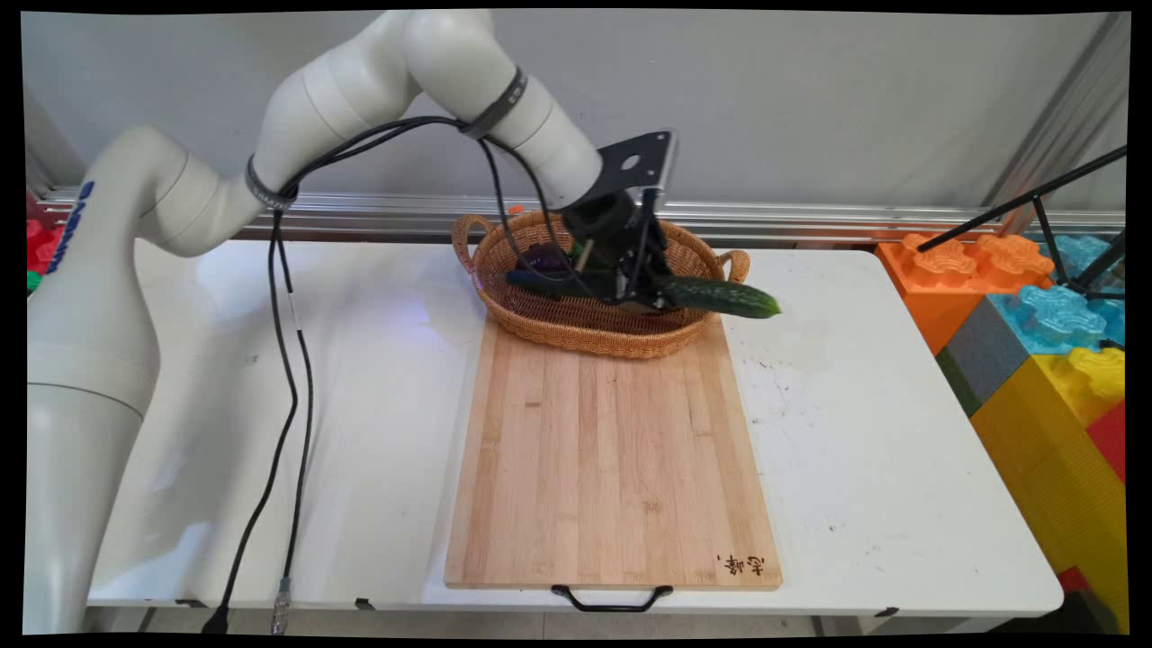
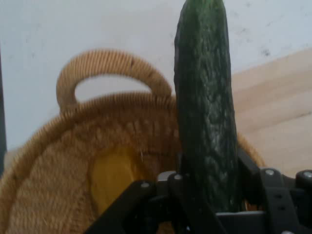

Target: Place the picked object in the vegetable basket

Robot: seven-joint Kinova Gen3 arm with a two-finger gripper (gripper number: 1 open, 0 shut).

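Observation:
My gripper (image 1: 641,292) is shut on a long dark green cucumber (image 1: 720,296), holding it level above the wicker basket (image 1: 540,319). One end of the cucumber sticks out past the basket's right rim. In the hand view the cucumber (image 2: 207,107) rises between the fingers, over the basket (image 2: 53,190) and its handle (image 2: 109,66). A yellow item (image 2: 114,175) lies in the basket bottom. A dark purple item (image 1: 543,258) shows inside the basket behind the cables.
A wooden cutting board (image 1: 612,459) with a black handle lies on the white table (image 1: 900,432) just in front of the basket. Big coloured foam blocks (image 1: 1035,315) stand at the right, with a black tripod (image 1: 1071,225) over them. Black cables (image 1: 288,378) hang at left.

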